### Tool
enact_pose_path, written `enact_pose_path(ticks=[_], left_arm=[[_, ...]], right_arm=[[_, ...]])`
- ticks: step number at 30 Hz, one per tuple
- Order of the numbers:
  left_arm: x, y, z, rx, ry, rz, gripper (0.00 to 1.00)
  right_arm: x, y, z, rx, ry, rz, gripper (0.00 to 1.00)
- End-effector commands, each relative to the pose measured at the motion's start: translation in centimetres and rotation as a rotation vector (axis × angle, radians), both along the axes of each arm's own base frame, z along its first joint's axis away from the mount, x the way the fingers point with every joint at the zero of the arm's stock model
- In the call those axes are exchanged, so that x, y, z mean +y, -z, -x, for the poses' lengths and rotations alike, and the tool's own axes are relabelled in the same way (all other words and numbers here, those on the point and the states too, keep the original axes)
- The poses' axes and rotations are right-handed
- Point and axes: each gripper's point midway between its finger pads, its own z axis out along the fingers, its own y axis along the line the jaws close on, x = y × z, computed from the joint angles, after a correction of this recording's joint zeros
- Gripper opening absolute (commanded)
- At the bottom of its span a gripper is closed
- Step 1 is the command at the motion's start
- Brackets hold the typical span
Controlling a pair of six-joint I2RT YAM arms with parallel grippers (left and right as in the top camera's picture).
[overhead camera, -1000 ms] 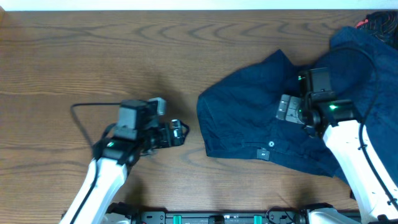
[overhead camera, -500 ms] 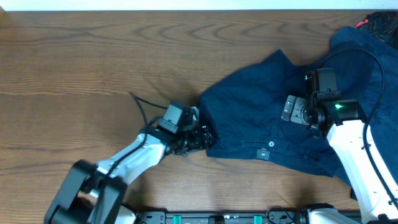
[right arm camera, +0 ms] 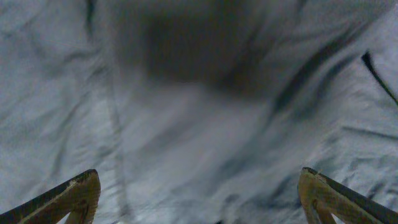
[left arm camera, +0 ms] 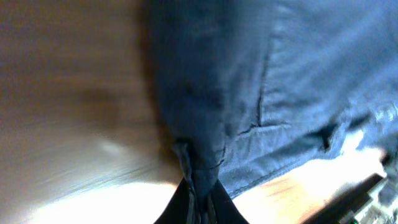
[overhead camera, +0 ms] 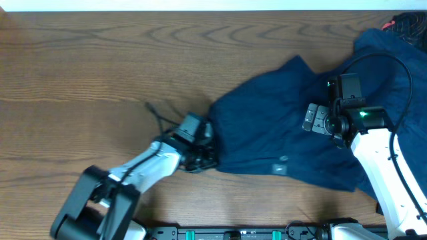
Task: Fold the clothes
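- The shorts [overhead camera: 280,133] are lying spread and rumpled on the right half of the tabletop [overhead camera: 100,67], with another garment [overhead camera: 393,50] bunching up at the far right corner.
- The left pincer [left arm camera: 199,190] is pinching the near-left corner of the shorts, its fingers pressed together on the hem right down at the tabletop.
- The right pincer [right arm camera: 199,177] is hovering over the middle of the shorts, spread wide and gripping nothing.
- It looks like the pull to the left is only getting started: one corner is gripped, no crease is made yet, and the cloth is lying in one wrinkled layer.
- By my read, the next move is calling for the left arm to lift that corner and pull it out toward the left side, gripping firmly so the soft cloth isn't slipping out.
- The right pincer is probably needing to come down and pin or grab the cloth, or the whole garment will be dragging instead of spreading out.
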Motion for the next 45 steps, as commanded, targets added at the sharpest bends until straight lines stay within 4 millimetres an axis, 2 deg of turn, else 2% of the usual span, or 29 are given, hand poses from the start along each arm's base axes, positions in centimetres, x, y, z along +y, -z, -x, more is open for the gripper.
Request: enact_pose_path(ticks=[1, 5, 6, 8, 12, 14, 16, 17, 19, 21, 22, 24, 25, 28, 33, 36, 40, 43, 45], left_arm=[[6.4, -0.2, -2.8, -0.086, -0.113, -0.181, 0.06], [16.9, -1.6, -6.1, -0.197, -0.330, -0.408, 0.06], [18.2, -2.1, -6.7, -0.221, -0.362, -0.425, 0.06], [21.7, -3.9, -9.2, -0.318, -0.465, -0.442, 0.06], [27.3, -8.4, -13.3, -0.478, -0.649, -0.440, 0.06], [28.9, -10.5, -14.5, -0.527, -0.697, -0.422, 0.06], [29.4, -12.3, -15.4, -0.562, -0.710, -0.378, 0.07], [29.2, -12.9, -15.6, -0.565, -0.705, -0.344, 0.17], [27.1, -13.8, -15.6, -0.541, -0.655, -0.221, 0.48], [23.7, -14.2, -15.0, -0.494, -0.577, -0.055, 0.52], [22.2, -14.1, -14.3, -0.453, -0.546, 0.008, 0.59], [20.6, -13.0, -12.4, -0.349, -0.520, 0.029, 0.72], [20.1, -12.6, -11.7, -0.310, -0.510, 0.031, 0.74], [18.0, -11.6, -9.5, -0.210, -0.452, 0.034, 0.73], [13.8, -10.5, -8.1, -0.206, -0.259, 0.030, 0.56], [12.0, -9.0, -7.3, -0.196, -0.178, -0.030, 0.54], [9.7, -6.7, -6.0, -0.145, -0.071, -0.102, 0.53], [7.8, -5.1, -4.9, -0.088, -0.008, -0.108, 0.53], [6.8, -3.9, -3.9, -0.029, 0.021, -0.118, 0.53]], right_arm=[[-0.4, -0.4, -0.1, -0.008, 0.002, 0.014, 0.99], [-0.4, -0.3, 0.1, 0.003, -0.011, 0.021, 0.99], [-0.4, -0.3, 0.2, 0.004, -0.011, 0.021, 0.99], [-0.4, -0.3, 0.2, 0.005, -0.011, 0.021, 0.99], [-0.4, -0.3, 0.2, 0.008, -0.011, 0.021, 0.99], [-0.4, -0.2, 0.3, 0.012, -0.013, 0.018, 0.99], [-0.2, -0.2, 0.4, 0.016, -0.016, 0.010, 0.99], [0.0, -0.1, 0.4, 0.017, -0.020, -0.002, 0.99], [0.8, -0.1, 0.2, 0.014, -0.056, -0.041, 0.99], [2.6, -0.2, -0.5, -0.008, -0.171, -0.104, 0.99], [3.6, -0.5, -1.0, -0.028, -0.232, -0.137, 0.98], [5.8, -1.2, -2.2, -0.091, -0.340, -0.218, 0.95], [6.5, -1.5, -2.7, -0.118, -0.366, -0.249, 0.93], [7.5, -2.1, -4.7, -0.193, -0.394, -0.275, 0.89], [9.3, -0.9, -7.0, -0.227, -0.437, -0.289, 0.87], [10.6, 0.4, -8.0, -0.226, -0.469, -0.293, 0.86], [12.9, 1.0, -9.6, -0.273, -0.522, -0.289, 0.86], [13.3, 1.4, -11.3, -0.324, -0.520, -0.233, 0.89], [13.1, 2.2, -11.6, -0.316, -0.487, -0.223, 0.88]])
